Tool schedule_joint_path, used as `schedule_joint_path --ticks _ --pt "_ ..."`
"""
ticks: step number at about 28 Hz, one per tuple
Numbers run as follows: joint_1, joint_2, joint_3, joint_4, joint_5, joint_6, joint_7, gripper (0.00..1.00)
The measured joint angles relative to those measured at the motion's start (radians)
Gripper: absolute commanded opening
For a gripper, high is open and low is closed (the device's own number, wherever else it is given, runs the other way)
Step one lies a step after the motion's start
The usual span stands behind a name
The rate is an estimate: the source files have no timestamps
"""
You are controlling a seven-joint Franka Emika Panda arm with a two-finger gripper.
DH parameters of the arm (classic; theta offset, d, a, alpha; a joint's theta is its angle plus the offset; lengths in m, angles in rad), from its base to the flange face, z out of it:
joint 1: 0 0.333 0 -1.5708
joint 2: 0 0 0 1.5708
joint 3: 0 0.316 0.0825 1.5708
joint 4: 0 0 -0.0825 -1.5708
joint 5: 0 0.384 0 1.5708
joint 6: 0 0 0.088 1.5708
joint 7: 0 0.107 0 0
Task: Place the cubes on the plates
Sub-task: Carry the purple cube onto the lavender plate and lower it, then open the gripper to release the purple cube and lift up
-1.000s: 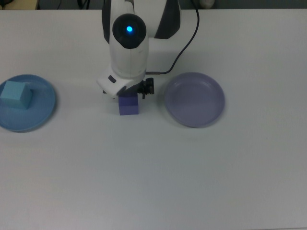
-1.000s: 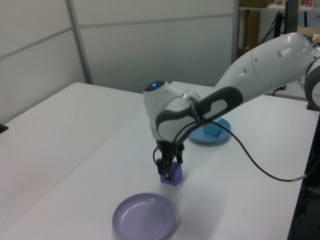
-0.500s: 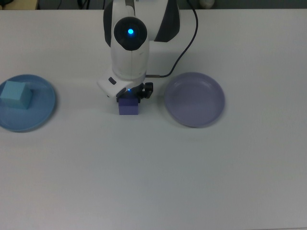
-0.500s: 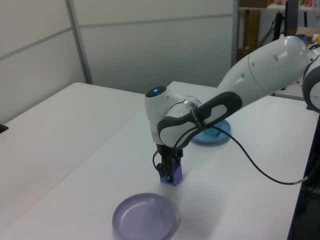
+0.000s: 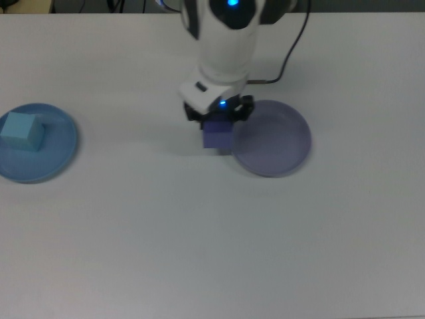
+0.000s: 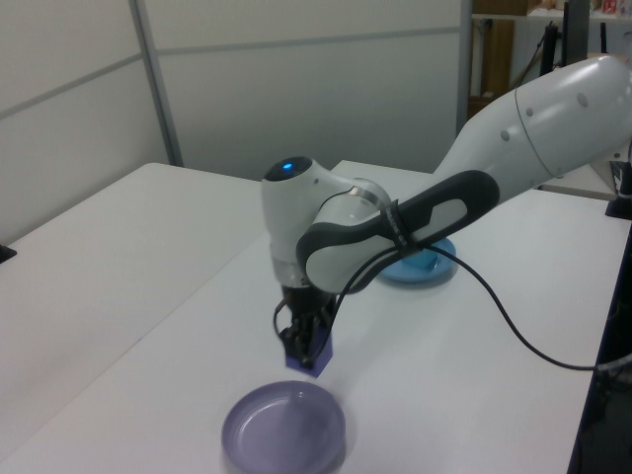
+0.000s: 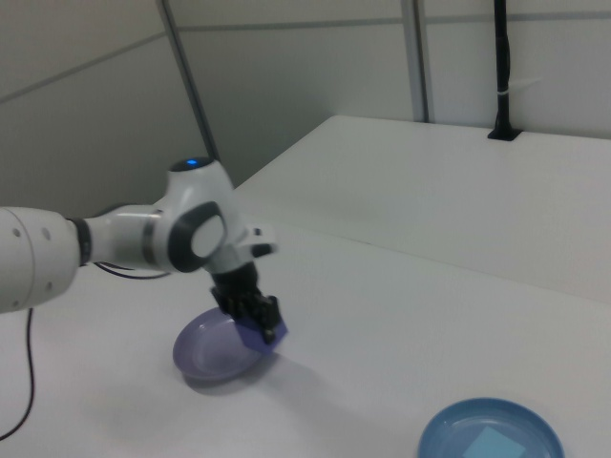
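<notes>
In the top view, the gripper [image 5: 217, 123] is clamped on the purple-blue cube [image 5: 216, 137], which hangs just at the lavender plate's [image 5: 279, 151] rim on the top view's left. The cube's edge overlaps that rim from above, so it seems to be carried in the air, not resting on the white table [image 5: 212, 239]. The hold from straight above keeps the cube level and leaves its underside free to be set down flat. Near the picture's edge at the top view's left sits the sky-blue plate [image 5: 60, 149] with the turquoise cube [image 5: 21, 130] lying on it, off-centre toward the left rim; that half of the task looks done. The two plates are well apart.

In the left view, the gripper [image 6: 301, 341] points down from the bent white arm [image 6: 425, 197], and the purple-blue cube [image 6: 308, 348] is clearly off the table, above and just behind the lavender plate's [image 6: 247, 434] far rim. The sky-blue plate [image 6: 400, 272] shows partly behind the arm, toward the far side of the table [image 6: 128, 296].

In the right view, the gripper [image 7: 254, 311] tilts a little, with the purple-blue cube [image 7: 273, 330] held at the lavender plate's [image 7: 205, 358] rim on the right view's right, not yet over its middle. The sky-blue plate [image 7: 458, 429] with the turquoise cube [image 7: 489, 445] lies at the picture's bottom edge. By my judgement, the cube needs to come further over the plate before release.
</notes>
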State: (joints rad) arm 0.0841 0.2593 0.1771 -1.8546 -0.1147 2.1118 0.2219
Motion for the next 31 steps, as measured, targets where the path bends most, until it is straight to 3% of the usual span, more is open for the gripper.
schedule_joint_path --ticks 7,13,15,16,18,31 --pt "0.061 0.004 0.031 0.013 -0.003 0.0 0.047 0.21" --pt "0.102 0.046 0.031 0.02 -0.063 0.016 0.104 0.25" --pt "0.111 0.065 0.031 0.022 -0.079 0.026 0.119 0.42" --pt "0.114 0.071 0.032 0.023 -0.082 0.027 0.121 0.56" --pt "0.116 0.079 0.031 0.026 -0.085 0.029 0.122 1.0" --pt "0.117 0.055 0.031 0.062 -0.086 0.0 0.126 1.0"
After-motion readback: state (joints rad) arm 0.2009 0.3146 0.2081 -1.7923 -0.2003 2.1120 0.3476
